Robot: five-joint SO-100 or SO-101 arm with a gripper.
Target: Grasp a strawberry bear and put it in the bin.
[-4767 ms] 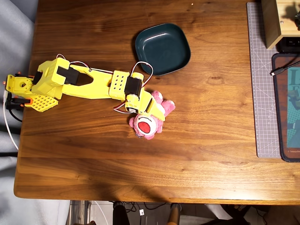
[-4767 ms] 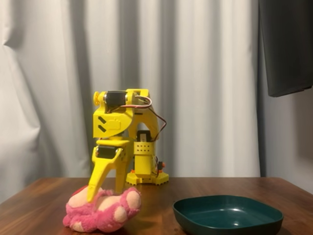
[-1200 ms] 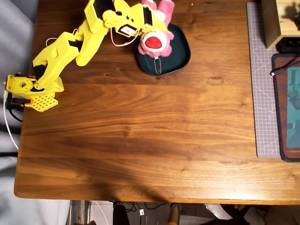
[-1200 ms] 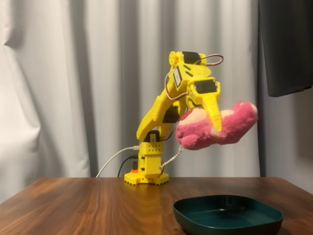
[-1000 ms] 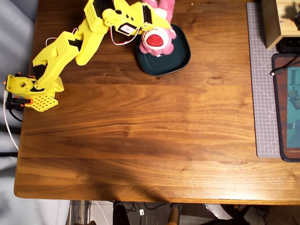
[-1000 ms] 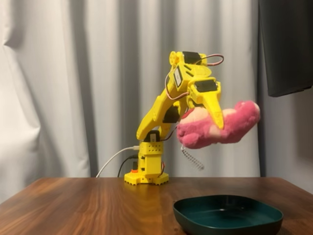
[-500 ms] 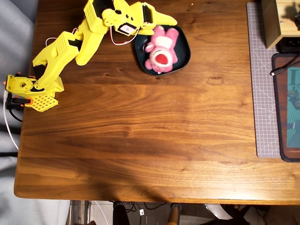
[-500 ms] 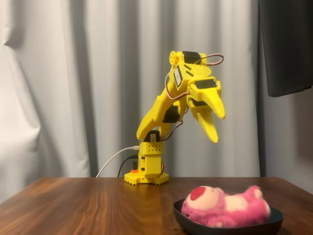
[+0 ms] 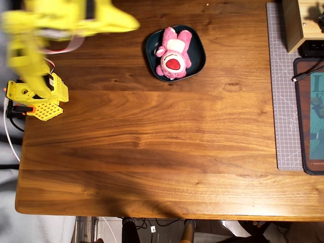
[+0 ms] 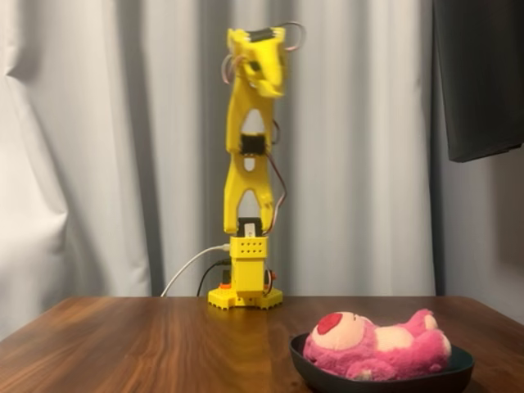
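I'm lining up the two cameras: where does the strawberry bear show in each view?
Overhead view: the strawberry bear lies in the bin, upper middle of the picture.
Fixed view: the bear lies in the bin at the lower right.
Shared landmark: the arm's yellow base.

Strawberry bear lies in bin; arm base well left, overhead view.
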